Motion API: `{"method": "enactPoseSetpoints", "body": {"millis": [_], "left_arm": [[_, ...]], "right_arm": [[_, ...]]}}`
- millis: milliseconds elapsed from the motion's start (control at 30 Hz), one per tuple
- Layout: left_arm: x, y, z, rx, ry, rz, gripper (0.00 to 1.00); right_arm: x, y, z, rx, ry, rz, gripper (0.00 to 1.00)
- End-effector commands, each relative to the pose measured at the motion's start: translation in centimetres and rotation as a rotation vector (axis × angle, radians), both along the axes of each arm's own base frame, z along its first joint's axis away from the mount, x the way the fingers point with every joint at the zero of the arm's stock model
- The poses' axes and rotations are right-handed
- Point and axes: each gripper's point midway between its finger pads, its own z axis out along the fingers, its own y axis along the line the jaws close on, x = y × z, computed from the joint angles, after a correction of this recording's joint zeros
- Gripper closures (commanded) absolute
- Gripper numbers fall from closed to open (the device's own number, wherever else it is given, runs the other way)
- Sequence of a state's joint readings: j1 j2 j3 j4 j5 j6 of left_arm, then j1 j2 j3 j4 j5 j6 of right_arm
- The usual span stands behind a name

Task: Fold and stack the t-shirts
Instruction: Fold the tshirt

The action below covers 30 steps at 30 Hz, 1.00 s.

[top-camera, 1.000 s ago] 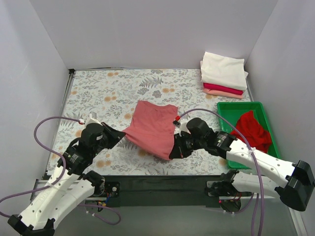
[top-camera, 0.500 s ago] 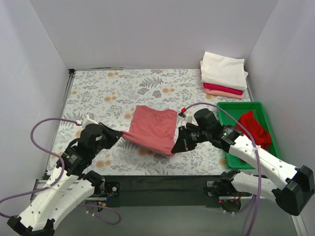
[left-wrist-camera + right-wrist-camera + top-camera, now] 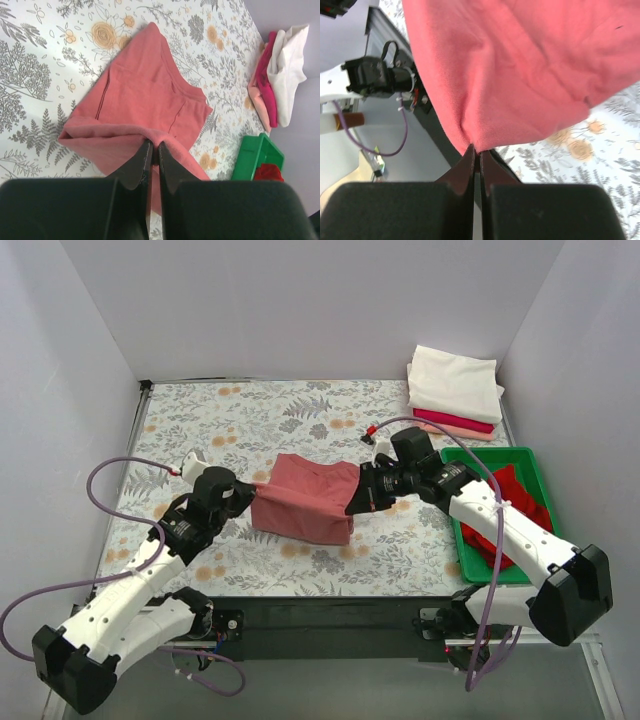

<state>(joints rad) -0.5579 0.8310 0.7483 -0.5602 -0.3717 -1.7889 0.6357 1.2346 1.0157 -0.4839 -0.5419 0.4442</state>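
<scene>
Holding the salmon-red t-shirt at mid-frame overhead, pinching its opposite edges in the left gripper and right gripper, both squeezed fully closed on cloth. Risking slipping fabric and a crooked fold by pulling the sides unevenly.

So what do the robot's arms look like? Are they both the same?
Yes, they match. The left arm and right arm have smooth white shells with chunky black joints. Each carries a thin purple cable that loops out, with a small red tip near the wrist. The left gripper and right gripper each have two flat black fingers tapering to narrow tips.
</scene>
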Motion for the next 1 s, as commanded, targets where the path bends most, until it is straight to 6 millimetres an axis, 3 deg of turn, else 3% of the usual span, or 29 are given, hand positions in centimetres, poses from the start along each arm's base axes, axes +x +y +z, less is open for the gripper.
{"method": "enactPoseSetpoints", "body": {"millis": [0, 533, 767, 967], "left_arm": [[2.6, 0.9, 3.2, 0.015, -0.118, 0.091, 1.0], [8.7, 0.0, 4.3, 0.057, -0.151, 0.066, 1.0], [11.2, -0.1, 3.1, 0.082, -0.125, 0.054, 1.0], [13.3, 0.0, 0.9, 0.102, -0.075, 0.055, 1.0]], "right_arm": [[3.3, -0.1, 2.0, 0.012, -0.117, -0.047, 0.99], [9.1, -0.8, 3.5, 0.103, -0.144, -0.089, 0.99], [11.8, -1.3, 1.9, 0.124, -0.086, -0.098, 0.99], [14.1, -1.1, -0.1, 0.133, -0.03, -0.102, 0.99]]}}
